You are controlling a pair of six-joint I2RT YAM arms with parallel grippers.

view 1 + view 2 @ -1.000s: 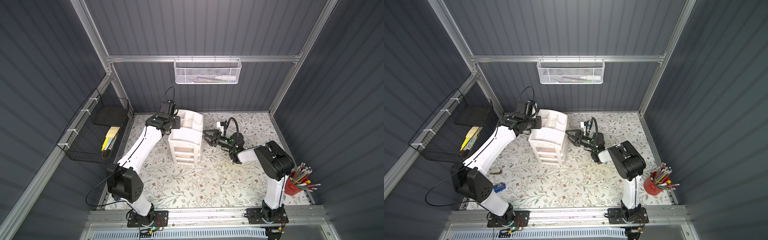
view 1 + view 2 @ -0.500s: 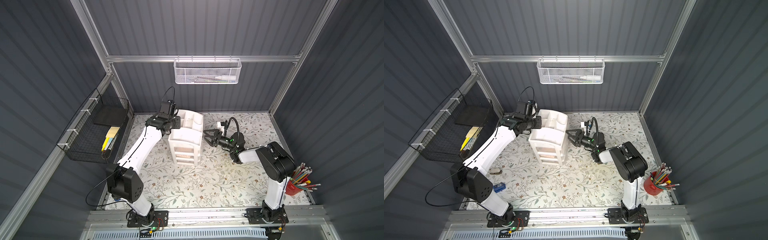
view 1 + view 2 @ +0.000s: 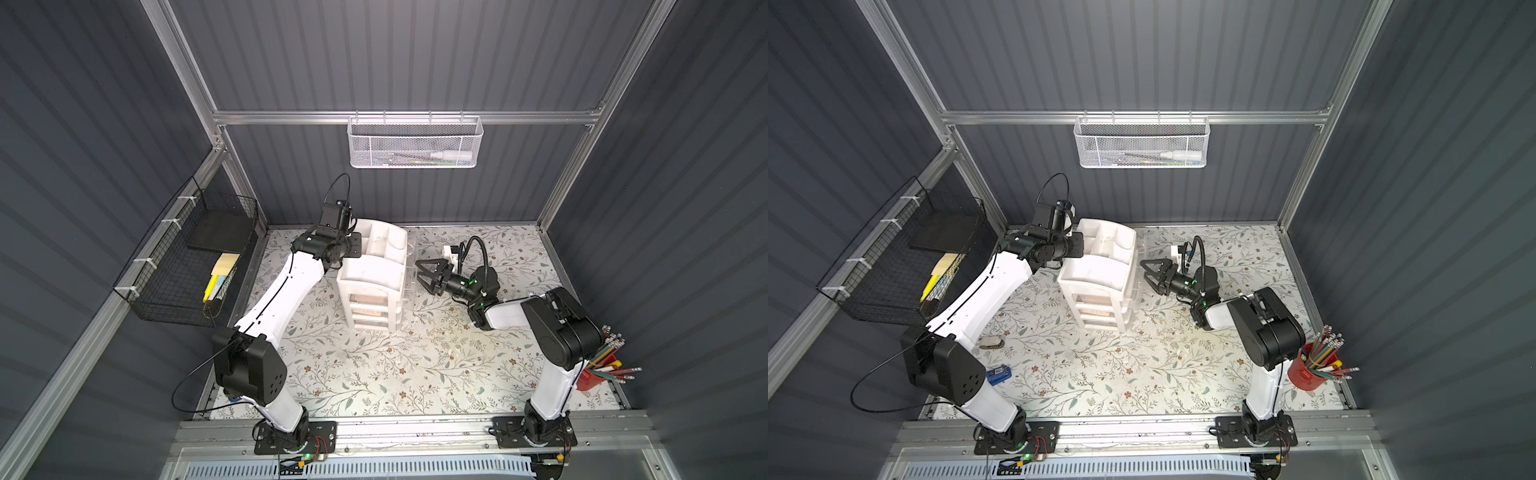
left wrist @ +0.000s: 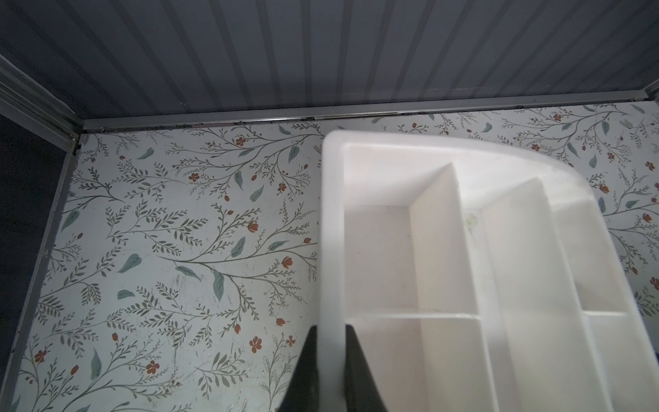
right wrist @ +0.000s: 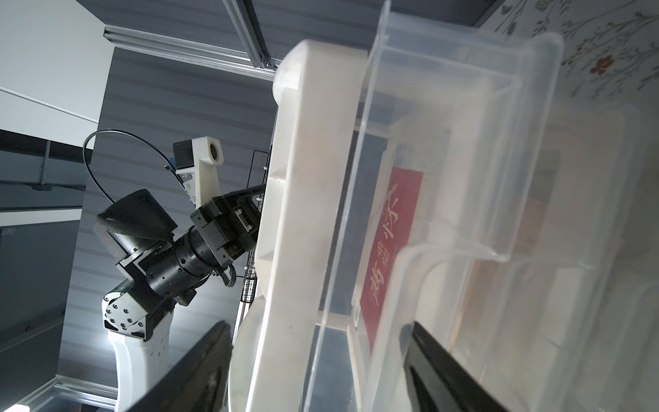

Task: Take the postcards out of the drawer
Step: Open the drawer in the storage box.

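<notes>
So the left gripper (image 4: 330,333) is clenched on the organizer (image 3: 372,272), pinching the top tray's side wall at the rim. Its wrist view only catches the fingers (image 4: 358,374) near the tips; the rest is cut off by the frame edge. The right gripper (image 3: 424,272) is spread wide with nothing in it, just beside the clear drawer (image 5: 456,135) that sticks out of the organizer toward it. Can't tell if it actually touches the plastic: in its wrist view both fingers are dark blurry wedges cropped at the edge, and one overlaps the see-through wall. The red card (image 5: 390,249) is behind that clear plastic, white characters showing, one end blocked by a drawer rim, and I honestly can't tell if it lies in the pulled-out drawer or another one. Beside it there's a peach patch (image 5: 502,285), too smeared through the plastic to make out as cards or read anything. In both top views the drawer is just a faint clear outline, and only peach strips (image 3: 368,300) show through the organizer's front. The red cup (image 3: 602,376) of pencils by the right arm's base is partly hidden behind the arm in a top view. The yellow pads (image 3: 224,264) in the black basket (image 3: 166,291) on the left wall are half screened by the mesh.
</notes>
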